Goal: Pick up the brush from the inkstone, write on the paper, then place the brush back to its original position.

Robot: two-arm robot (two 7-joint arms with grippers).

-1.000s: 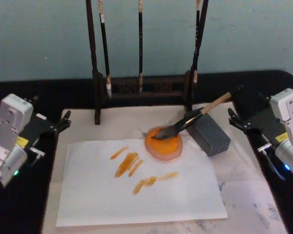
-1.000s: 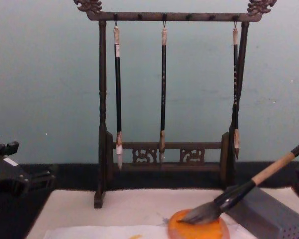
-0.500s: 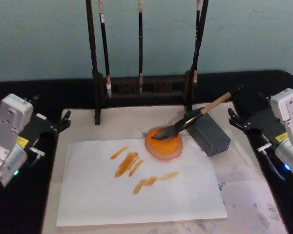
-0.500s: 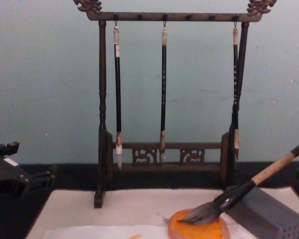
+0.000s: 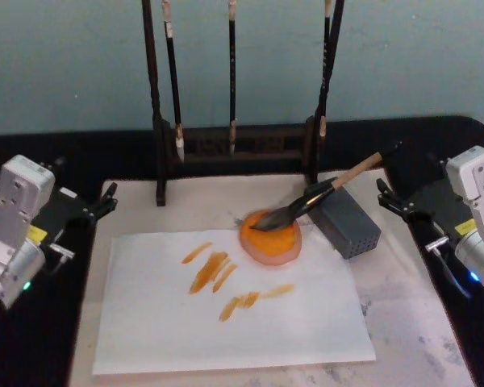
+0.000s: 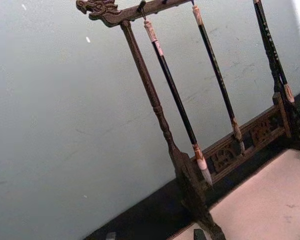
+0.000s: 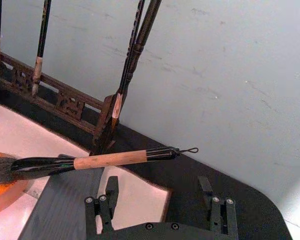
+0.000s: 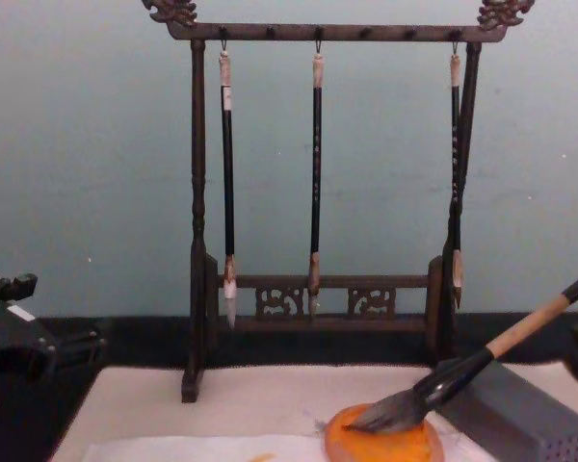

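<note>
The brush [image 5: 323, 193], with bushy dark bristles, black collar and tan handle, is being propped on the block [image 5: 348, 223] near the table's far right, bristles in the inkstone [image 5: 270, 243]. The left gripper [image 5: 106, 201] and right gripper [image 5: 387, 200] are being held wide and empty at the side edges. Everything is being kept as earlier.

**Colour rundown of your calligraphy setup**

Your brush [image 5: 324, 190] goes dark-grey bristles, glossy black collar, tan handle, black end. The inkstone [image 5: 271, 247] is bright orange, and the white paper [image 5: 226, 330] has matching orange strokes [image 5: 212, 271] across its 12 o'clock half. At the dish's 3 o'clock, the block [image 5: 351, 222] is grey with dotted holes. You've also got a dark brown rack [image 8: 197, 192], thin black brushes [image 8: 316, 164] with pale tips, and a teal wall [image 8: 87, 144].
</note>
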